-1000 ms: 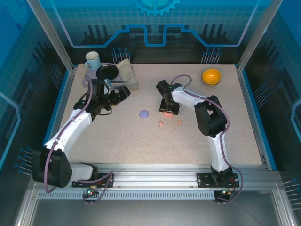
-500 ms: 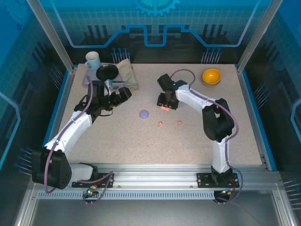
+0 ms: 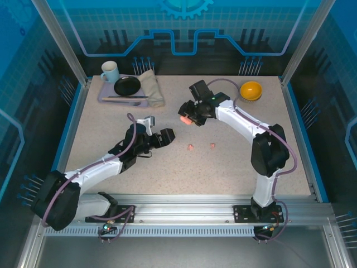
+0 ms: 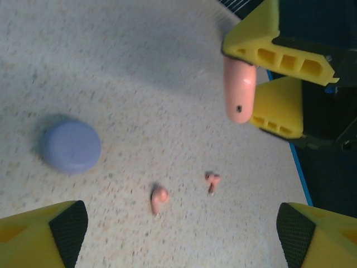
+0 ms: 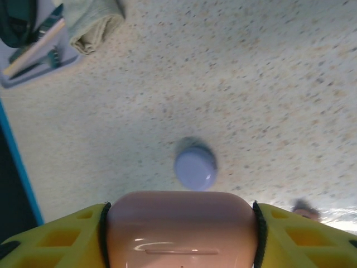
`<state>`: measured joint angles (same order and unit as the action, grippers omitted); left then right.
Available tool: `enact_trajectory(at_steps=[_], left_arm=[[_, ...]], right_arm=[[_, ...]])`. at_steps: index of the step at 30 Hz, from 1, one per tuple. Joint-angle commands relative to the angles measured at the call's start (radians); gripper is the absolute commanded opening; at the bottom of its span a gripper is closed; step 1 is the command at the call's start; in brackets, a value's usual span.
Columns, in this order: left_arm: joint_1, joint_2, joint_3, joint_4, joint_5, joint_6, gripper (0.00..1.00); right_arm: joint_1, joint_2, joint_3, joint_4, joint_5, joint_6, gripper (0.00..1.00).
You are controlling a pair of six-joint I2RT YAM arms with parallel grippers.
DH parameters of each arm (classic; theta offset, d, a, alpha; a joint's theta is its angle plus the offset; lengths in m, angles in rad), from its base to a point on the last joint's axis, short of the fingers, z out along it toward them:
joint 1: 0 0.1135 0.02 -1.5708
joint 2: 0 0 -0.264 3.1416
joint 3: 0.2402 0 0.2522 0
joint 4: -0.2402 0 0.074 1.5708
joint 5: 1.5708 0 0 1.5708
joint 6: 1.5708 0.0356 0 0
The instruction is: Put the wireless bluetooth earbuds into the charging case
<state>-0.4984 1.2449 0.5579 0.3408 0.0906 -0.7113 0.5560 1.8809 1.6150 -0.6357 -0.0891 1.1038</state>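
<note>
The right gripper [image 3: 187,117] grips the salmon-pink charging case [image 5: 181,223] between its jaws, clear above the tabletop [image 3: 240,167], and the case looks closed. The left gripper [image 4: 181,234] hangs well above the tabletop with its jaws wide apart and nothing between them. Ahead of it one pink earbud [image 4: 159,199] and a second pink earbud [image 4: 212,181] lie loose on the tabletop, near each other but not touching. A pale purple case [image 4: 71,146] sits closed on the tabletop, off to their side

left arm [image 3: 100,167] lifted, left fingers [image 4: 33,240] wide apart | right arm [image 3: 245,123] lifted, right fingers [image 5: 56,237] clamp pink case [image 5: 178,223]
</note>
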Motion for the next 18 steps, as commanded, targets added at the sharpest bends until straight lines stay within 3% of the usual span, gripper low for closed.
enact_trajectory(at_steps=[1, 10, 18], left_arm=[[-0.018, 0.038, -0.014, 0.193, -0.101, -0.012, 0.85], [-0.035, 0.132, 0.012, 0.325, -0.124, -0.036, 0.73], [-0.04, 0.193, 0.069, 0.354, -0.107, -0.045, 0.68]], right_arm=[[0.015, -0.037, -0.009, 0.059, -0.082, 0.133, 0.44], [0.028, -0.077, -0.056, 0.123, -0.108, 0.249, 0.43], [0.035, -0.094, -0.08, 0.139, -0.114, 0.257, 0.43]])
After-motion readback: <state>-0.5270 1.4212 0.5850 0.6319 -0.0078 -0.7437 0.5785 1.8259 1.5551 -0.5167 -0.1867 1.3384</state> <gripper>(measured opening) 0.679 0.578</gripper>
